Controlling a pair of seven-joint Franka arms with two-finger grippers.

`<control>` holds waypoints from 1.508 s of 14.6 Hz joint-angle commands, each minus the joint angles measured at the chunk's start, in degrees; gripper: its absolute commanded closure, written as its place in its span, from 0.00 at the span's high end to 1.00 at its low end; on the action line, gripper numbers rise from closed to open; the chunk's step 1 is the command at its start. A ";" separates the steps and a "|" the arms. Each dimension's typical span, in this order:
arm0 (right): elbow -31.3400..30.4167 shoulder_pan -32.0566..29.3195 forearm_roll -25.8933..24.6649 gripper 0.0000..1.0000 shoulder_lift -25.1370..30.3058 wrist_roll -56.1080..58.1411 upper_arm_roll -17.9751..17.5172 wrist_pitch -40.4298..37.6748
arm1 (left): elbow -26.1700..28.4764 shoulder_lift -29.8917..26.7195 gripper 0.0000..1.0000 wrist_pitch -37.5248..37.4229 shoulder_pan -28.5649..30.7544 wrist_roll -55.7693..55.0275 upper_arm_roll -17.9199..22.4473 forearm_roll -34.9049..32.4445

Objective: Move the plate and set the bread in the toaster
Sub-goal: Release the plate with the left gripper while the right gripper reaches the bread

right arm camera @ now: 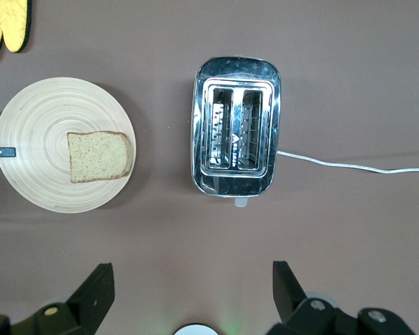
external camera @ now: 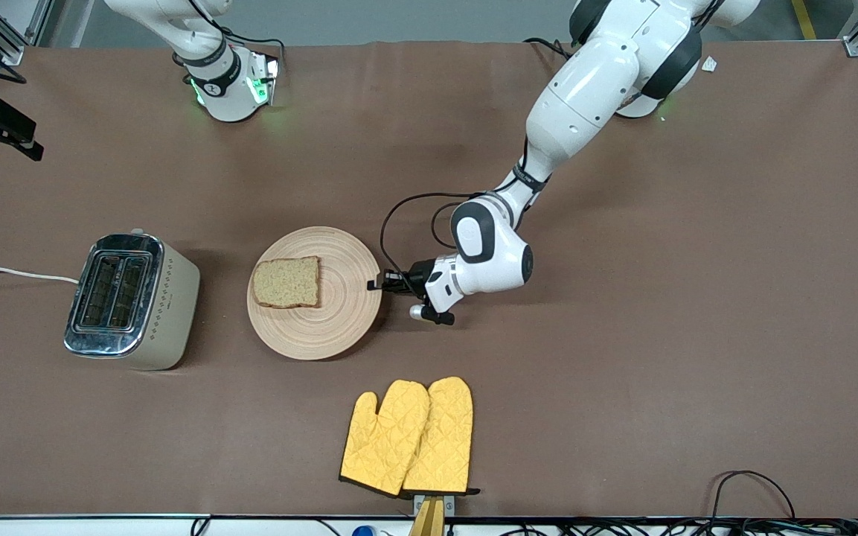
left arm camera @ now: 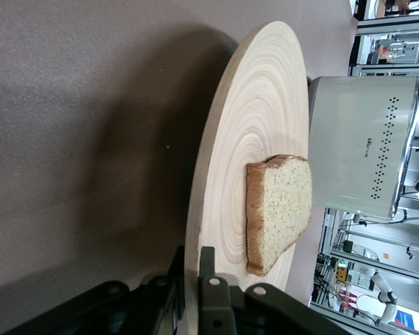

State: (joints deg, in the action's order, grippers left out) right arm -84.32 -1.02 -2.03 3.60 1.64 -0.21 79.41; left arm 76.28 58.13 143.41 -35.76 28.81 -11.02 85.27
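Left gripper [external camera: 378, 284] clamped on rim of wooden plate [external camera: 339, 327], at the edge toward the left arm's end of the table [external camera: 622, 335]. Bread slice [external camera: 286, 282] flat on plate, off-centre toward toaster [external camera: 129, 299]. Toaster upright beside plate, slots empty. Right gripper [right arm camera: 192, 293] spread wide, empty, waiting high over toaster. Best handling, probably: slide plate low and level, slowly, so bread stays put; stop short of toaster.
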 commanded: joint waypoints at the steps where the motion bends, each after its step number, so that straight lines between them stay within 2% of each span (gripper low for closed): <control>1: 0.56 0.32 0.62 1.00 -0.08 -0.15 -0.06 -0.66 | -1.92 0.67 0.25 -0.06 0.16 1.25 -0.14 2.09; 2: 0.56 0.32 0.62 1.00 -0.08 -0.06 -0.06 -0.66 | -1.66 0.41 0.40 -0.06 0.51 1.16 -0.05 1.83; 3: 0.48 0.23 0.71 1.00 -0.08 -0.06 -0.06 -0.75 | -1.57 0.06 0.59 -0.06 0.60 0.72 0.30 1.30; 4: 0.39 0.23 0.71 1.00 -0.08 0.02 -0.06 -0.75 | -1.57 -0.21 1.00 -0.06 0.60 0.37 0.30 0.95; 6: 0.04 0.23 0.80 1.00 -0.17 -0.06 0.03 -0.66 | -1.39 -0.91 1.00 -0.41 2.08 -0.07 1.09 -0.10; 8: -0.92 0.84 0.89 1.00 -0.26 -0.59 -0.06 -0.83 | 0.09 -1.96 1.00 -1.38 5.25 -1.12 1.09 -5.62; 10: -3.03 1.29 4.73 1.00 -0.26 -1.64 0.12 -0.22 | 0.28 -3.11 1.00 -5.59 9.02 -4.36 1.18 -13.86; 12: -5.75 4.08 5.02 1.00 -0.26 -7.33 -0.06 2.22 | 0.19 -4.51 1.00 -9.45 13.68 -8.66 1.09 -24.06; 16: -12.86 8.39 5.19 1.00 -0.26 -12.71 -0.06 9.69 | 0.28 -9.77 1.00 -22.27 22.81 -14.13 1.09 -39.79; 18: -16.03 10.33 5.19 1.00 -2.79 -14.29 -0.06 14.69 | 0.28 -12.15 1.00 -27.46 27.21 -14.40 1.09 -46.40; 22: -16.75 13.76 5.28 1.00 -10.26 -17.64 -0.06 20.51 | 0.19 -18.21 1.00 -36.00 33.11 -14.57 1.18 -59.49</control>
State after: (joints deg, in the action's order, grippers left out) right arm -101.09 11.37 2.85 -3.50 -14.38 -0.59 98.00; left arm 74.80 44.21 110.24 -3.67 15.19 -9.80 30.91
